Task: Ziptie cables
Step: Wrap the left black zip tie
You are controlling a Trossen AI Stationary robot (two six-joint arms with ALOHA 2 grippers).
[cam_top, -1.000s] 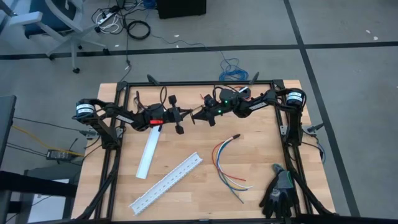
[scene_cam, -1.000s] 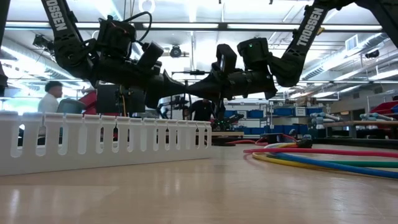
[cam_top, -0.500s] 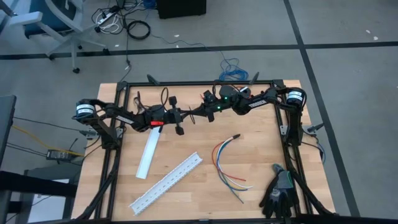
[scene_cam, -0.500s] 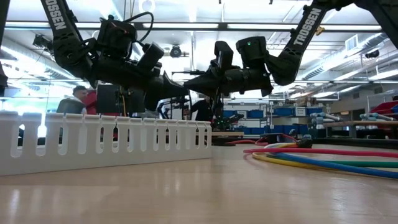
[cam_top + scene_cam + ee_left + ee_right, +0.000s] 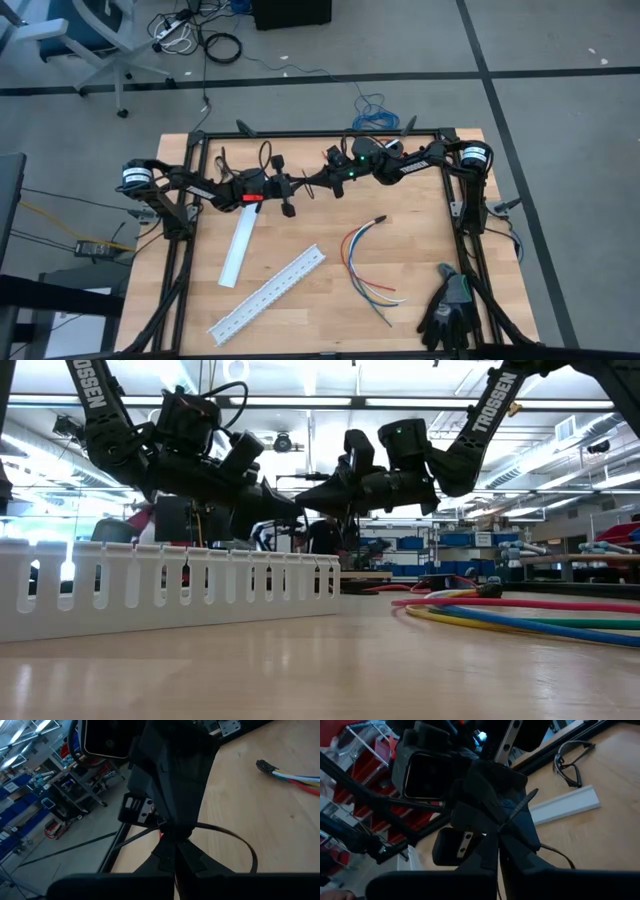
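My two grippers meet tip to tip in the air over the far middle of the table. My left gripper [image 5: 296, 187] and my right gripper [image 5: 318, 183] are each shut on a thin black zip tie [image 5: 245, 847], which curves into an open loop beside them. The cables [image 5: 365, 265], a bunch of red, orange, blue, green and white wires with a black-sleeved end [image 5: 379, 219], lie flat on the wooden table to the right of centre, nearer than both grippers and apart from them. The low view shows them at the right [image 5: 520, 615]. My left gripper pinches the zip tie between its two fingers where the loop closes [image 5: 172, 831], coming level from the table's left. The tie is clear of the table and its loop stands out to one side. The right gripper hides which part lies between the fingers. My right gripper pinches the zip tie between its two fingers at the same crossing [image 5: 501, 829], coming level from the table's right. A free end of the strip [image 5: 522, 805] sticks out past the fingertips. The left gripper's fingers crowd the spot, so the exact part cannot be told.
A white slotted cable duct [image 5: 268, 294] lies slantwise at the near left, and a flat white strip [image 5: 238, 247] lies beyond it. Black gloves [image 5: 448, 308] sit at the near right corner. A black frame [image 5: 320, 134] runs around the table's edges.
My right gripper has barely moved, and the two sets of fingertips still meet. Both stay shut on the zip tie. The cables have not moved.
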